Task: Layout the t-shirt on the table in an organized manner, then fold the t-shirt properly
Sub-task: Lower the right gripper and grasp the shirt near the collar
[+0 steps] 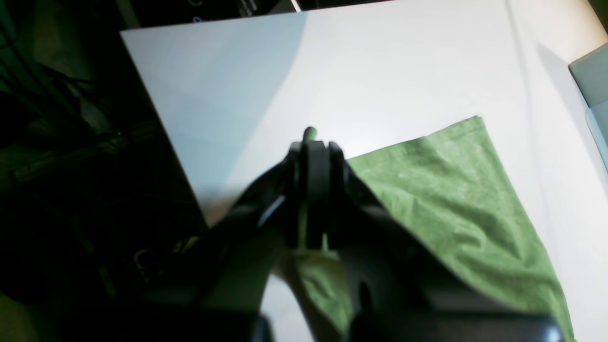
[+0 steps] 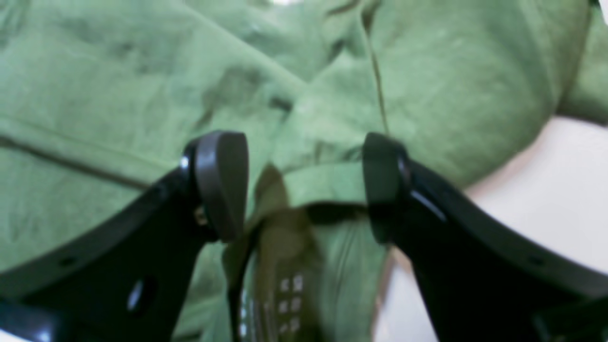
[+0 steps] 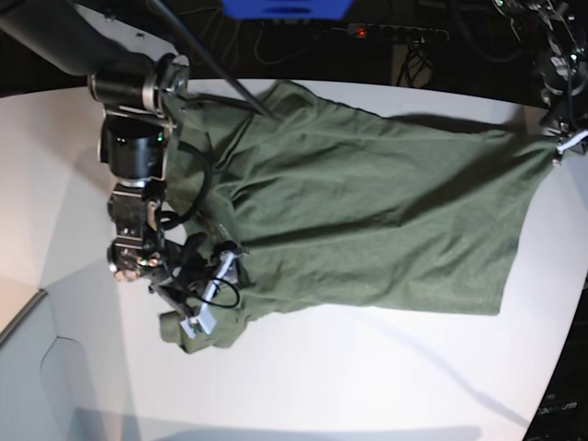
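Observation:
The olive-green t-shirt lies spread across the white table, its hem toward the right of the base view. My left gripper is shut on a corner of the t-shirt, and a bit of green cloth pokes out past its tips. In the base view that left gripper holds the far right hem corner at the table's edge. My right gripper is open and low over the t-shirt. The collar band lies between its fingers. In the base view this right gripper is at the shirt's left end.
A grey box stands at the table's near-left corner and also shows as the grey box in the left wrist view. Beyond the far edge are a blue object, cables and a power strip. The table's edge drops to dark floor.

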`<state>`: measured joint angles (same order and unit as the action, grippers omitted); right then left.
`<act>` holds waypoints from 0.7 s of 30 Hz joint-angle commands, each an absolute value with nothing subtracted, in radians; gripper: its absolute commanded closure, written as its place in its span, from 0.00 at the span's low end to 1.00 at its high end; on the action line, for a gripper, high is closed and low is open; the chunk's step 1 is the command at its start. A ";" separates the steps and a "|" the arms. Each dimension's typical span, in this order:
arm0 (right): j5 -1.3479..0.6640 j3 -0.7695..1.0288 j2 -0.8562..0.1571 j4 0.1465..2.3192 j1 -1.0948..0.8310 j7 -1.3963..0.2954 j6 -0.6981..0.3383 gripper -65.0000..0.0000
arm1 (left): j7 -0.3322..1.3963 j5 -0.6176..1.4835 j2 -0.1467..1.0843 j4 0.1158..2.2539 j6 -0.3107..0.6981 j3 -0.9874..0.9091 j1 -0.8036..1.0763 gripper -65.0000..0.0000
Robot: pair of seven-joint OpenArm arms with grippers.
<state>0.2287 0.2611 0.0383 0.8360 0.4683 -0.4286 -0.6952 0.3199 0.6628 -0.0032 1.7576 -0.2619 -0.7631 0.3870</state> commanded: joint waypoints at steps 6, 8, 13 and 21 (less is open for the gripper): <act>0.216 0.259 0.001 0.797 0.501 -0.312 -0.698 0.51 | 0.298 0.659 0.005 1.778 -0.257 -0.768 0.383 1.00; 0.216 0.260 -0.002 0.796 0.501 -0.298 -0.698 0.53 | 0.298 0.659 0.005 1.778 -0.257 -0.768 0.381 1.00; 0.216 0.262 -0.015 0.792 0.501 -0.298 -0.698 0.49 | 0.298 0.659 0.005 1.776 -0.257 -0.766 0.381 1.00; 0.217 0.259 -0.015 0.774 0.493 -0.300 -0.698 0.53 | 0.297 0.659 0.005 1.776 -0.257 -0.766 0.381 1.00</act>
<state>0.2302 0.2607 -0.0139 0.7624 0.4671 -0.3229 -0.6949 0.3199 0.6628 -0.0032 1.7576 -0.2619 -0.7631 0.3820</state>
